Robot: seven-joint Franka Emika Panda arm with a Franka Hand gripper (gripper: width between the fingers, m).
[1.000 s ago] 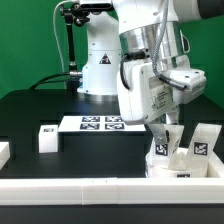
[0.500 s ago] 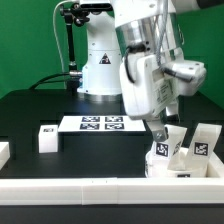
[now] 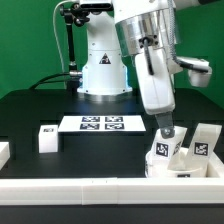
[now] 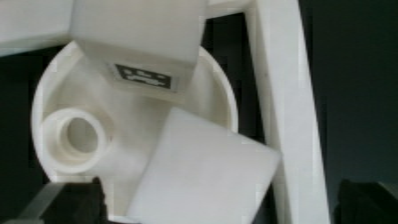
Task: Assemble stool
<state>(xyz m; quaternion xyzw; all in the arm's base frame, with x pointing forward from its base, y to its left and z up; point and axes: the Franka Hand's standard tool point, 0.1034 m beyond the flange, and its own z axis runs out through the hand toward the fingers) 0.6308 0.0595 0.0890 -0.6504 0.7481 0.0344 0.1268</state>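
1. At the black counter's four o'clock, the claw stands open over a white block leg seated in the round white plastic seat.
2. Leg fitting appears underway; next, continue work on the legs in the seat.

exterior: low, front-on, mid-distance, faces arm base at 12 o'clock across counter | wrist: very close, looking down claw | shared: seat at exterior's 5 o'clock

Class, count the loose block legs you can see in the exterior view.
1: leg at the exterior view's left near the marker board. Others may be hidden.
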